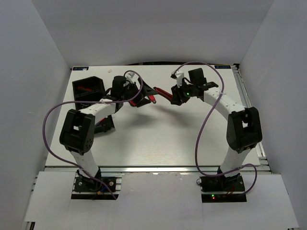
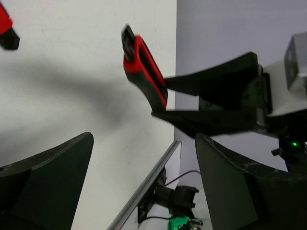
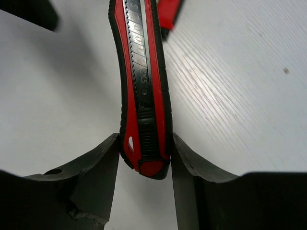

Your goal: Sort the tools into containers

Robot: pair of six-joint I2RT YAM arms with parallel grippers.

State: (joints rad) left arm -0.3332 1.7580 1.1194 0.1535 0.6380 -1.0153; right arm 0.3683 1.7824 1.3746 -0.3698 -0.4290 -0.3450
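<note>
My right gripper (image 3: 145, 153) is shut on the butt end of a red-and-black knife (image 3: 141, 86), held above the table with its length pointing to the left. In the top view the right gripper (image 1: 171, 95) meets the left gripper (image 1: 144, 94) at the middle back of the table. My left gripper (image 2: 144, 177) is open and empty; the knife (image 2: 144, 72) hangs just beyond its fingers, held by the right gripper's fingers (image 2: 216, 91). A black bin (image 1: 88, 87) at the back left holds a red-handled tool.
Red-and-black tool handles (image 1: 135, 101) lie on the table under the left gripper; one end shows in the left wrist view (image 2: 5, 28) and the right wrist view (image 3: 169, 14). A dark item (image 1: 103, 125) lies partly hidden beside the left arm. Purple cables loop over both arms.
</note>
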